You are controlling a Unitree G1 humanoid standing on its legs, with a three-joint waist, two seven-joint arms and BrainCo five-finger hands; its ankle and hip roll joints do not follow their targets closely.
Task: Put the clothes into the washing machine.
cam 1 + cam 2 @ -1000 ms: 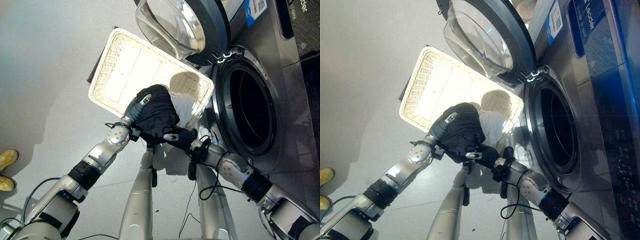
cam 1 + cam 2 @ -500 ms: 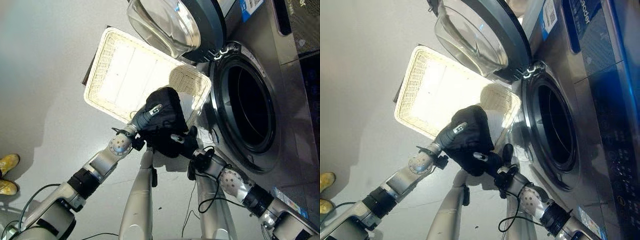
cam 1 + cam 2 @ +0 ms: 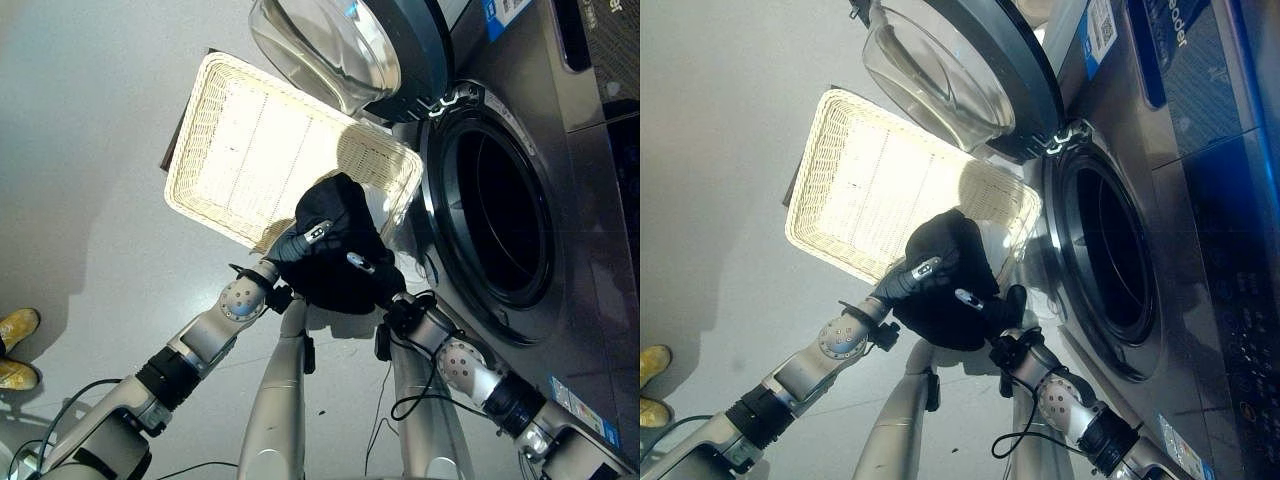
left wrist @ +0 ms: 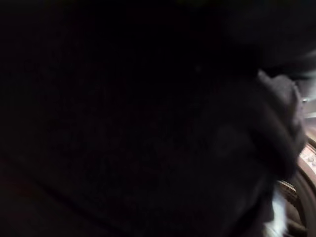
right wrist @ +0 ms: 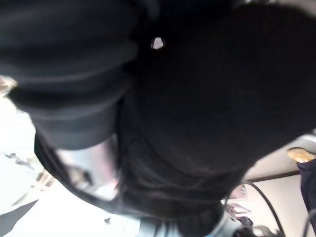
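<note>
We held a bunched black garment [image 3: 338, 245] up between both hands, off the floor, just above the near corner of the white wicker basket [image 3: 250, 150] and beside the washing machine [image 3: 560, 150]. Our left hand [image 3: 300, 240] pressed against the garment's left side w/ the dark cover facing up; fingers were closed on the cloth. Our right hand [image 3: 378, 278] sat under the garment's lower right, sunk into the fabric, fingers spread, though whether they were starting to close was not readable. Both wrist views were mostly black cloth up close.

The basket lay on the pale floor [image 3: 80, 150], tilted on the diagonal, w/ its bottom showing bare and brightly lit. The machine's round door [image 3: 345, 50] stood swung open, glass bowl facing out, hanging over the basket's far edge. The drum opening [image 3: 495, 215] was dark inside, rimmed by a grey ring, just right of the garment but not touching it. A pair of yellow shoes [image 3: 15, 345] showed at the left edge, well apart from the basket.
</note>
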